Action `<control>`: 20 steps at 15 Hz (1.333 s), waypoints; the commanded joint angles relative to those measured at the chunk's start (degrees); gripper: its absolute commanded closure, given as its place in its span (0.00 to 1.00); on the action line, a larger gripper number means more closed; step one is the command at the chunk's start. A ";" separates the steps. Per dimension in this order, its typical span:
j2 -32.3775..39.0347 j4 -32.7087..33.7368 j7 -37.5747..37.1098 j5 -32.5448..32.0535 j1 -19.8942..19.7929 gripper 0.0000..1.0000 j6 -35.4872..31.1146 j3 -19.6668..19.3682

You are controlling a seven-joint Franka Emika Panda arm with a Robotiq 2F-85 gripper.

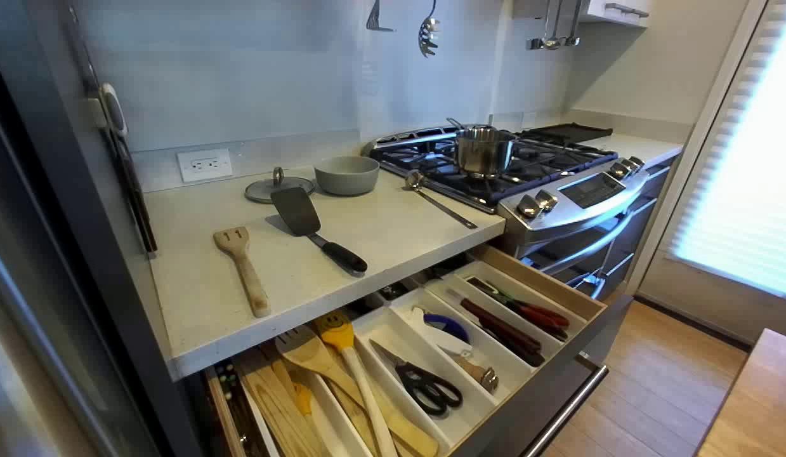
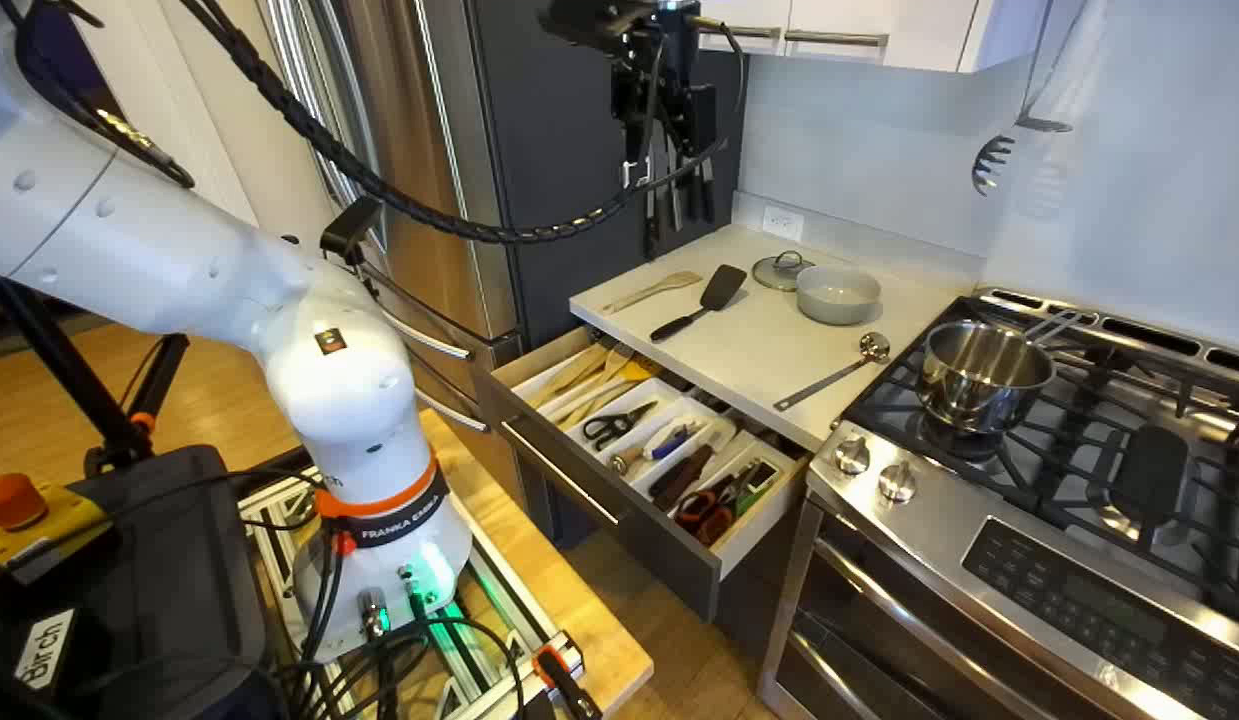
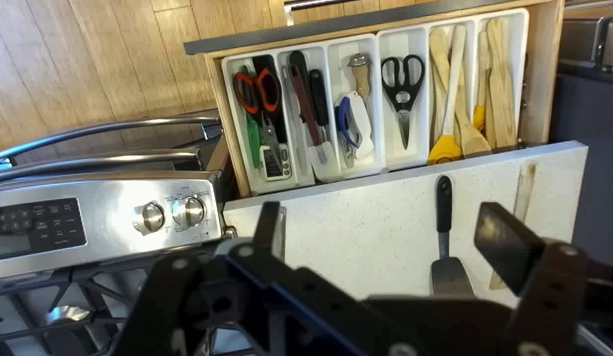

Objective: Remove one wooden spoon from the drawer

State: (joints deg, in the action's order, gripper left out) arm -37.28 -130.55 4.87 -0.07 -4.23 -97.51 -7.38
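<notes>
The drawer (image 1: 557, 400) is pulled open below the counter, with its front also in an exterior view (image 2: 569, 480) and the wrist view (image 3: 336, 27). A pale wooden spoon (image 1: 332, 368) lies in a long compartment, its head toward the counter; it shows in the wrist view (image 3: 472, 138). A yellow-headed utensil lies across it. More wooden utensils (image 3: 500, 89) lie in the neighbouring end compartment; their heads are partly hidden under the counter. My gripper (image 3: 388, 237) is open and empty, high above the counter, apart from the drawer; it also shows in an exterior view (image 2: 669, 150).
On the counter (image 1: 196, 285) lie a slotted wooden turner (image 1: 243, 266), a black spatula (image 1: 316, 231), a ladle (image 1: 440, 200), a grey bowl (image 1: 347, 176) and a lid (image 1: 278, 188). A pot (image 2: 984, 375) stands on the stove. Black-handled scissors (image 3: 402, 94) lie in the drawer. A dark panel (image 2: 579, 150) borders the counter.
</notes>
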 commanded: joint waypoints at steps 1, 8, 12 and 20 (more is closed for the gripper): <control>0.08 0.13 0.11 0.10 -0.21 0.00 0.11 0.14; 0.68 -0.67 -0.75 2.49 0.68 0.00 -0.08 0.34; 2.65 -9.22 -4.56 9.57 3.19 0.00 -4.60 4.42; 11.71 -18.83 -6.78 13.89 6.42 0.00 -13.47 9.37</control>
State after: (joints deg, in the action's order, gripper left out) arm -25.52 -149.48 -1.80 13.98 1.93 -111.15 2.30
